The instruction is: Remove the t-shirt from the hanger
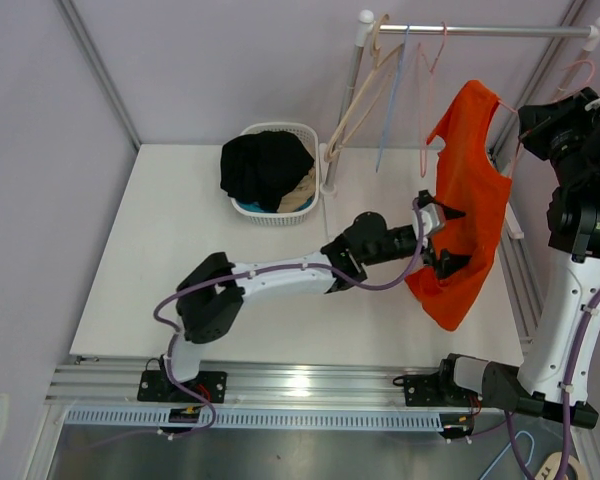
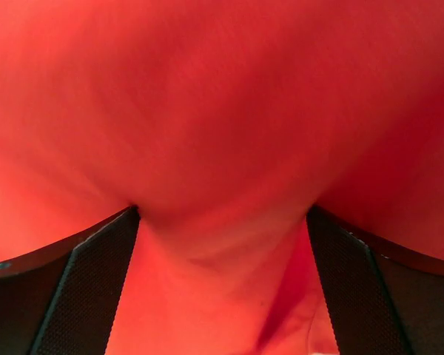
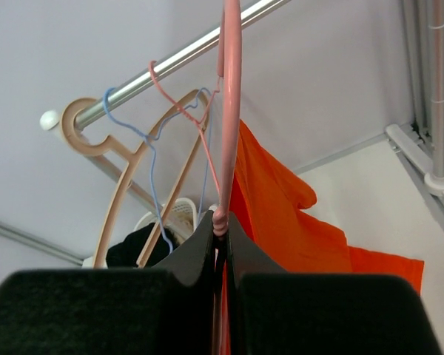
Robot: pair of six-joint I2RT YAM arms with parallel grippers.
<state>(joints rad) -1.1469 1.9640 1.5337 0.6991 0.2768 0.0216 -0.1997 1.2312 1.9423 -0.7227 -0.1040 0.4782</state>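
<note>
centrally, orange t-shirt hangs from pink hanger at far right; left claw is open around its lower cloth, right claw pressed together on the hanger.

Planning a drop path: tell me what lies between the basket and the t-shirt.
Top view: the rack's post and empty hangers, between basket and t-shirt.

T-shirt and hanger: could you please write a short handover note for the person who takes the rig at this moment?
Right gripper: shut on the pink hanger, holding it up.
Left gripper: fingers either side of a fold of the orange t-shirt; it is still open.
Done: both arms are in place.
Left to do: pull the t-shirt off the hanger, where it hangs now.
</note>
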